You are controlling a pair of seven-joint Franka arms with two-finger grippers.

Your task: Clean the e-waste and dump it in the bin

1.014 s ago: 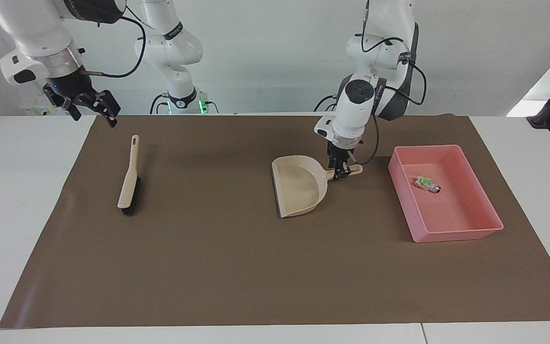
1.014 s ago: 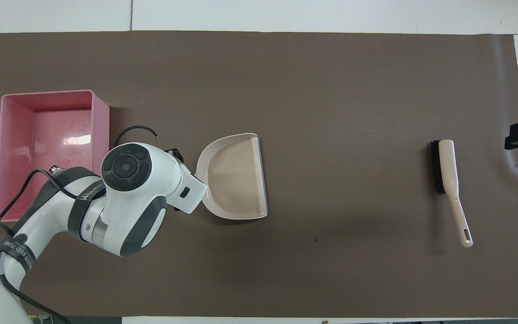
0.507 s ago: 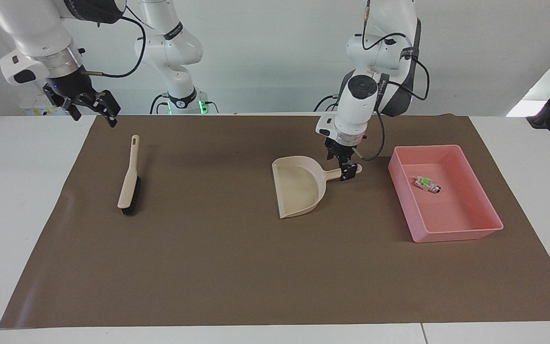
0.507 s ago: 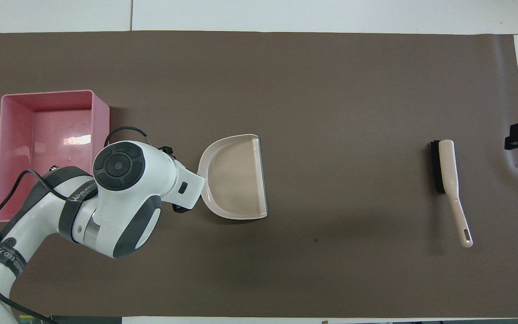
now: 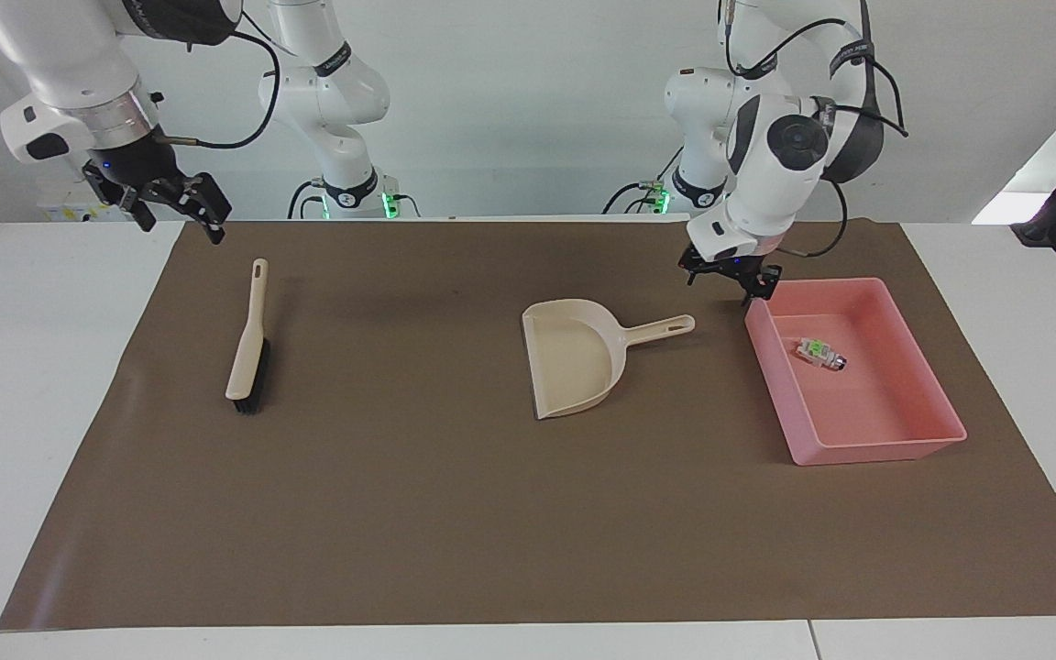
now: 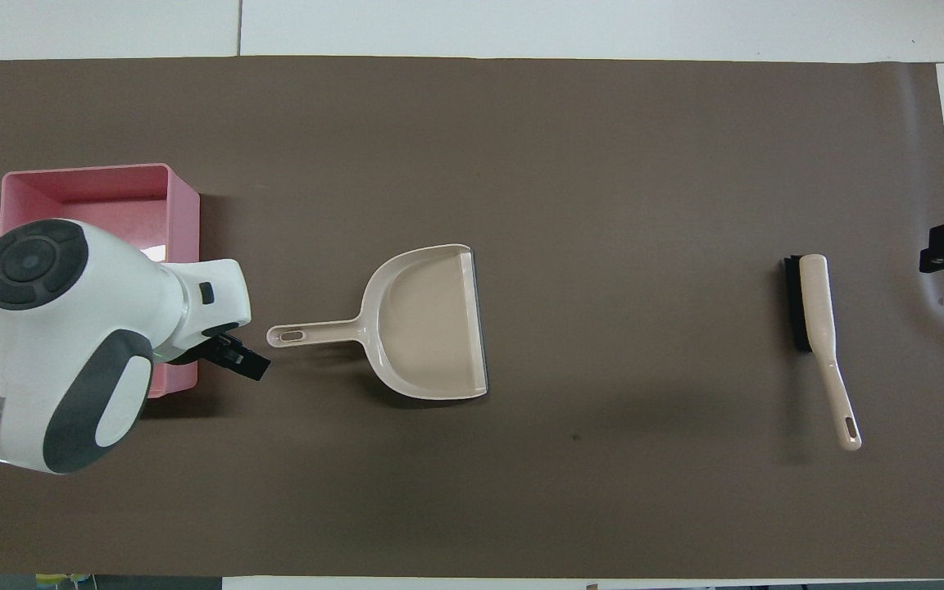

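E-waste [image 5: 819, 352]: lay in the pink bin [image 5: 895, 444] at the left arm's end of the worktop. Dustpan [image 5: 576, 359]: empty, handle pointing toward the bin. Left hand [image 5: 728, 273]: fingers apart, empty, raised between the handle's tip and the bin's corner. Right hand [image 5: 172, 205]: fingers apart, waiting high at the worktop's edge.

From overhead, your left arm's white wrist hides much of the shallow pink plastic bin [image 6: 87, 184], and the tiny e-waste bits [image 5: 819, 352] inside stay indistinct.
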